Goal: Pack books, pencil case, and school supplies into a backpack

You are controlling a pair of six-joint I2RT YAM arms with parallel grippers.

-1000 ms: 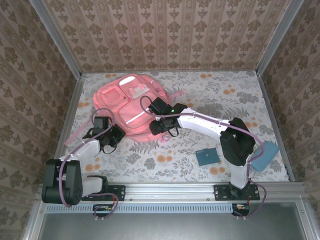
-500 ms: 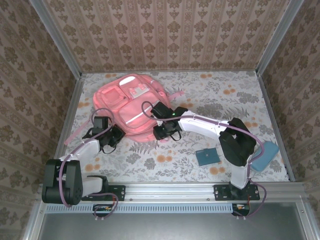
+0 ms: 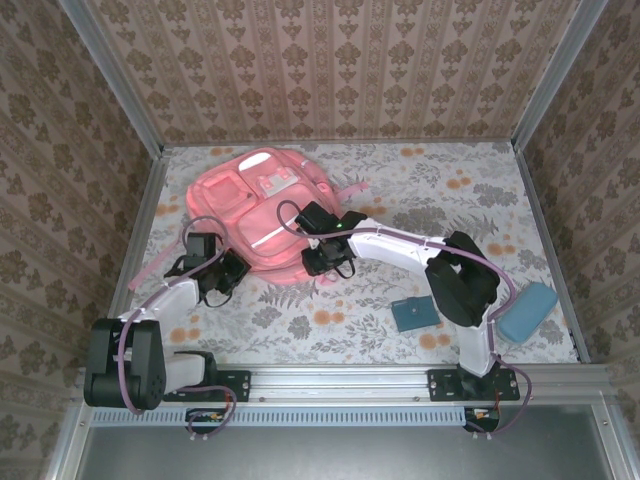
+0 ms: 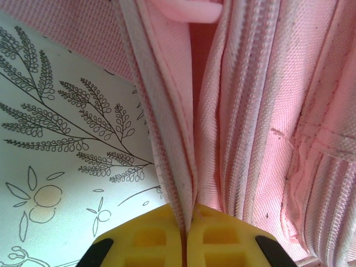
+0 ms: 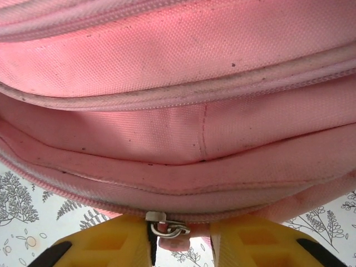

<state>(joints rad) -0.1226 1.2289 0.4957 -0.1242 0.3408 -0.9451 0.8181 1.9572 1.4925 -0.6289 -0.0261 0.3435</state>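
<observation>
**Backpack.** The backpack (image 3: pixel 255 200) is laid flat at the far left of the table (image 3: pixel 450 190). Its long axis runs roughly from far to near, so its near edge is turned toward both arms. The teal book (image 3: pixel 413 314) and the pencil case (image 3: pixel 528 311) are placed well apart from it at the near right, the case by the right edge.

**Left gripper.** The left gripper (image 4: pixel 184 233) is set at the near-left corner of the backpack. Its pads are pressed together on a doubled zipper edge, which is thus clamped.

**Right gripper.** The right gripper (image 5: pixel 181 236) is set at the near-right corner of the backpack. Its jaws are held apart. The zipper pull (image 5: pixel 165 227) is seen in the gap between them, close against one pad and clear of the other, so no pinch is shown.

**Governing relation.** The pull lies directly at the right gripper, within its jaws. The zipper track runs left to right along the near edge, across the line of the fingers. The right arm is therefore judged the nearer, and the one to be closed on the pull and drawn sideways along the track. The left grip is judged to serve as the anchor against which the fabric is tensioned.
</observation>
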